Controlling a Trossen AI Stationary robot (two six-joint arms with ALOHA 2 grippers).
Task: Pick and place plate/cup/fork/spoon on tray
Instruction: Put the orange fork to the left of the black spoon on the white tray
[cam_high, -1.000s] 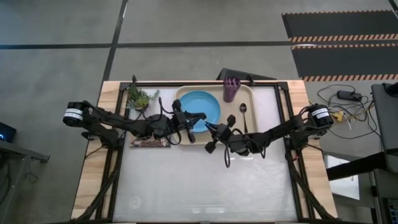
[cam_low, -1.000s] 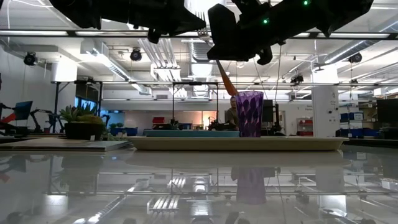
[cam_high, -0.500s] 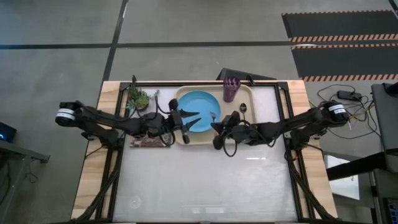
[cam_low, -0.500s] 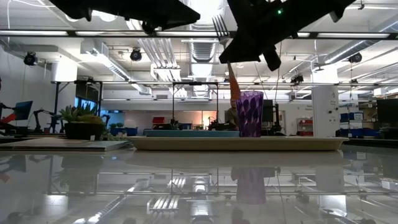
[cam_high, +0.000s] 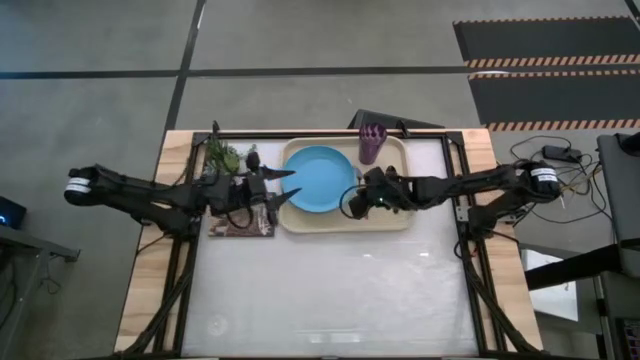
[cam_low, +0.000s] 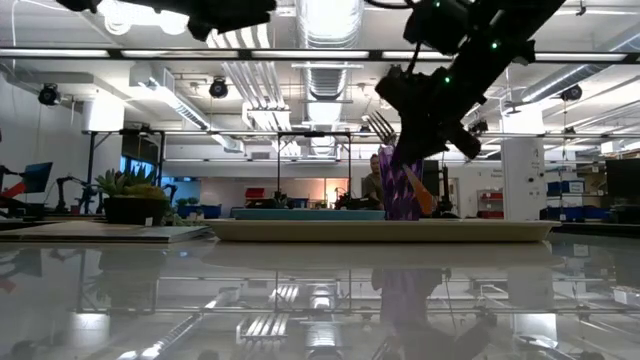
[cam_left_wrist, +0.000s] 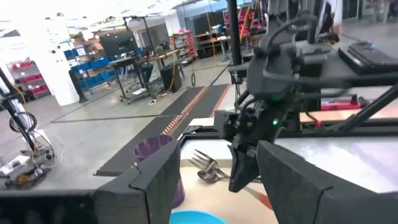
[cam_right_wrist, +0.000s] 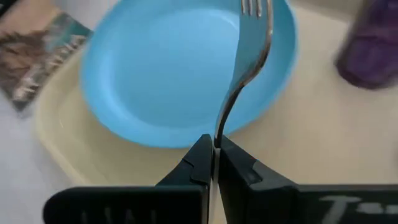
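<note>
The beige tray (cam_high: 395, 215) lies at the table's far middle. On it rest the light-blue plate (cam_high: 318, 178) and, at its far right corner, the upright purple cup (cam_high: 371, 144). My right gripper (cam_high: 357, 194) hangs over the tray just right of the plate, shut on the fork (cam_right_wrist: 249, 46), whose tines (cam_low: 380, 126) stand above the plate's rim. My left gripper (cam_high: 283, 184) is open and level at the tray's left edge, its fingers (cam_left_wrist: 158, 180) touching nothing. The spoon is hidden. My right gripper pinches the fork between its two fingers (cam_right_wrist: 200, 163), where the metal neck (cam_right_wrist: 219, 127) runs toward the handle. The fingers come from the table's right, slanting down. The tines stick out ahead of the fingertips, and the orange handle (cam_low: 421, 197) slants down behind. The fork is clear of the tray.
A dark picture-covered book (cam_high: 240, 224) lies left of the tray under my left arm. A small potted plant (cam_high: 222, 156) stands at the far left. The table's near half (cam_high: 330, 290) is bare white surface.
My left gripper has opened and drawn back from the plate toward the table's left edge, rising a little. My right gripper has carried the fork to the right and down over the tray, rolling and tipping downward. The fork, tines up half a second ago, now slants lower beside the cup.
</note>
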